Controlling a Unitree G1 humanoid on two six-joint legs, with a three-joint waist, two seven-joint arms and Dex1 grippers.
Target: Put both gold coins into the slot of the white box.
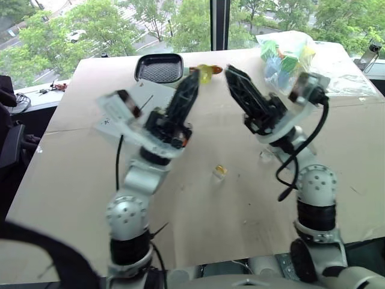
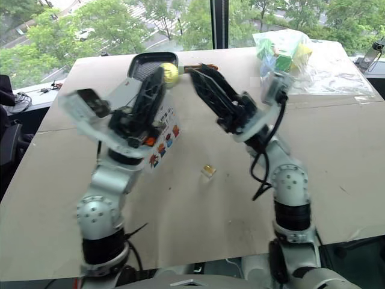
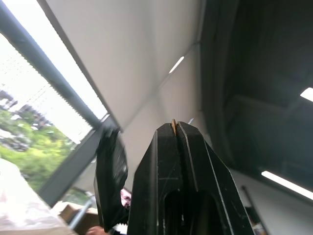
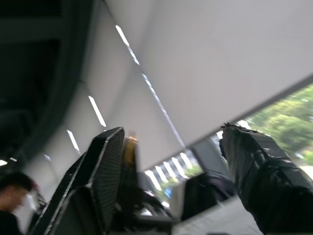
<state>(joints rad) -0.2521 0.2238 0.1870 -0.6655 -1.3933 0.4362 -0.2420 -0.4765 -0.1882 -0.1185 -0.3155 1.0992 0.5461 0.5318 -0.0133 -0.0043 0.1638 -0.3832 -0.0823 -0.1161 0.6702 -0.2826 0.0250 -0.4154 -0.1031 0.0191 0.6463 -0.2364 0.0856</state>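
**Left jaws pinch one coin; the other lies loose**
The box (image 2: 170,120) sits behind the left gripper (image 3: 173,128), whose jaws press on a coin (image 3: 173,122). The right gripper (image 4: 173,129) is spread and empty. The other coin (image 1: 220,170) lies below, between both grippers. Coins are probably light, stiff and slick, best pinched flat across the faces. The left wrist view catches the coin's gold edge, which the head views blur.

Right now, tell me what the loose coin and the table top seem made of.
Gold coin: shiny yellow glint, probably metal or metallised plastic. Table top: matte tan sheets with visible seams, likely a cardboard or paper covering.
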